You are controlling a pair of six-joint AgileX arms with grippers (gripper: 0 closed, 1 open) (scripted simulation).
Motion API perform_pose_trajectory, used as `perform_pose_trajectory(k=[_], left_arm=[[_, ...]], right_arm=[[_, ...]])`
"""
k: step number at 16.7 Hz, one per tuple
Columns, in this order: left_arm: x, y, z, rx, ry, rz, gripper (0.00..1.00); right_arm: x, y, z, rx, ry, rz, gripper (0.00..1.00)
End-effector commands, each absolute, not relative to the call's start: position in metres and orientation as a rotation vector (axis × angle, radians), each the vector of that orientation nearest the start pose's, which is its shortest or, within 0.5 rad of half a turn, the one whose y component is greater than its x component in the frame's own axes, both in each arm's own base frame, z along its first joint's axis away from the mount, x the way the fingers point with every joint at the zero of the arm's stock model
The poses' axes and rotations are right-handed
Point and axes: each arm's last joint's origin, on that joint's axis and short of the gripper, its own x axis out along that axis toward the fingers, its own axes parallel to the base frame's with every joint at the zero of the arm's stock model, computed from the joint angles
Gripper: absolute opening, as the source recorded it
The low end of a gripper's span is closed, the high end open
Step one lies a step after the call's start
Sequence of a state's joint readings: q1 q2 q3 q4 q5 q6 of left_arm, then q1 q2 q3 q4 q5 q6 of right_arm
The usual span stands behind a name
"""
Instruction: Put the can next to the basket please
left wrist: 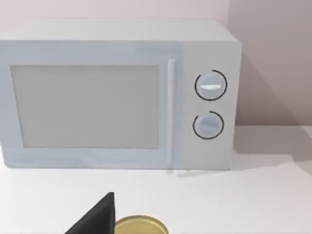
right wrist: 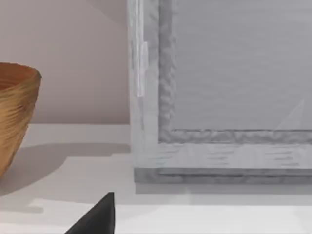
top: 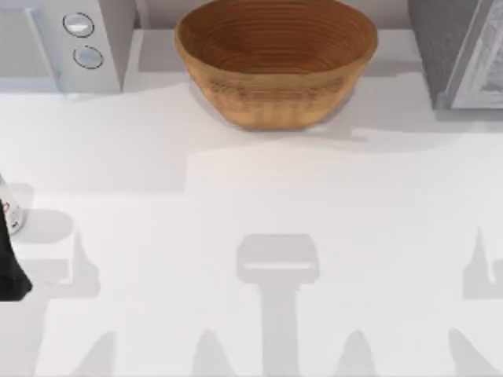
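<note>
White desk (top: 259, 196) under the overhead camera, crossed by grey shadows of the two arms. At top centre of the top view stands the basket (top: 275, 63), a wide orange-brown wicker bowl with ribbed concentric rings, upright and resting near the desk's far edge. At upper left of that view sits a white microwave (top: 78, 43) with two round dials on its front; at upper right stands a grey cabinet-like appliance (top: 464, 51) with a pale framed panel.

The can (top: 9, 210) lies at the far left edge of the top view, about mid-height, well apart from the basket; a sliver of its white body and red label is visible there, partly cut by the frame edge. The left tool (top: 8, 259) appears as a dark shape touching or overlapping the can at that same left edge. In the left wrist view one dark finger (left wrist: 100, 217) sits just beside the can's dull gold top (left wrist: 141, 226), with the microwave (left wrist: 117, 92) facing the camera behind. Whether the left tool's fingers are apart, together or clamped on the can cannot be told.

In the right wrist view one dark finger (right wrist: 97, 217) of the right tool hangs above bare desk, with the basket's wall (right wrist: 17, 117) at the frame's left and the grey appliance (right wrist: 219, 92) behind; its state likewise cannot be told.
</note>
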State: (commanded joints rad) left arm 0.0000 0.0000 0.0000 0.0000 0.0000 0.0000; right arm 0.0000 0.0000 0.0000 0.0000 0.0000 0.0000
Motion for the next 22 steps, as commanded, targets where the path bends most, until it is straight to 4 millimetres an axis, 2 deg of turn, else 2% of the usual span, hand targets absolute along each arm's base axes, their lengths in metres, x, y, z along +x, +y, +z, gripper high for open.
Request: perform_pose_trajectory(k=[3,6,11,16,22], left_arm=[[0.106,-0.001,0.161,0.007,0.007,-0.002,1.0],[0.108,-0.002,0.173,0.066,0.08,-0.017,1.0],[0.129,-0.002,0.203,0.256,0.385,-0.067,1.0],[0.179,0.002,0.22,0.461,0.853,-0.209,1.0],[0.265,0.015,0.22,0.59,1.325,-0.462,1.0]], right_arm=[[0.106,-0.001,0.16,0.0,0.0,0.0,1.0],[0.106,-0.001,0.16,0.0,0.0,0.0,1.0],[0.106,-0.001,0.16,0.0,0.0,0.0,1.0],[0.106,-0.001,0.16,0.0,0.0,0.0,1.0],[0.106,-0.001,0.16,0.0,0.0,0.0,1.0]])
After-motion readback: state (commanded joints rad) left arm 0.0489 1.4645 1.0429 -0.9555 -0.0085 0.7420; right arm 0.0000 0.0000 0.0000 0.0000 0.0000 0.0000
